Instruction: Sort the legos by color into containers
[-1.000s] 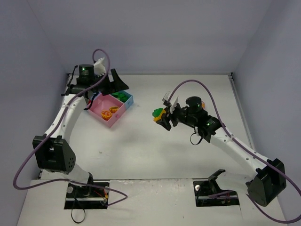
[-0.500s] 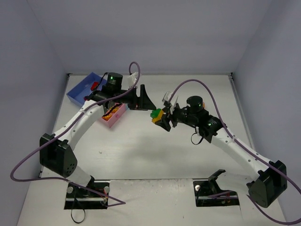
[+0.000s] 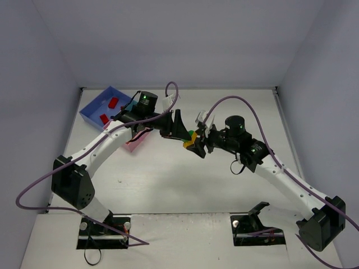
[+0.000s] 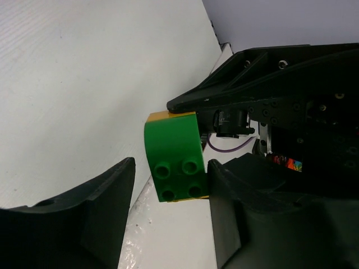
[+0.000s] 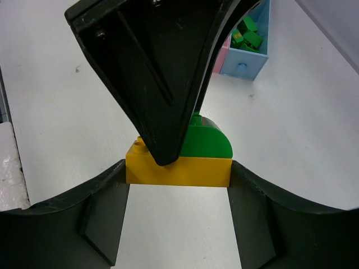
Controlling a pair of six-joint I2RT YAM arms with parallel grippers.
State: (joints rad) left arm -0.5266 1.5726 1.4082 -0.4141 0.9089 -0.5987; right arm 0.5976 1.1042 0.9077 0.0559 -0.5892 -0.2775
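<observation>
Overhead, the two arms meet near the middle of the table [image 3: 168, 185]. The right gripper [image 3: 195, 144] pinches a two-brick lego [image 3: 189, 138], green over yellow, and the left gripper [image 3: 180, 128] sits right against it from the far side. The tray [image 3: 90, 112] lies at the far left; its blue compartment [image 3: 96, 109] holds two red legos [image 3: 113, 102], and its pink compartment [image 3: 134, 144] is mostly hidden under the left arm.

From the left wrist, that gripper's fingers [image 4: 84, 218] are spread with the green brick between them. A clear gap shows at one finger, while the other is just beside the brick, perhaps touching.

From the right wrist, that gripper's fingers [image 5: 101, 213] press on both ends of the yellow brick. One left finger crosses in front of the lego. Beyond, the teal compartment [image 5: 247, 59] holds green legos [image 5: 249, 33].
</observation>
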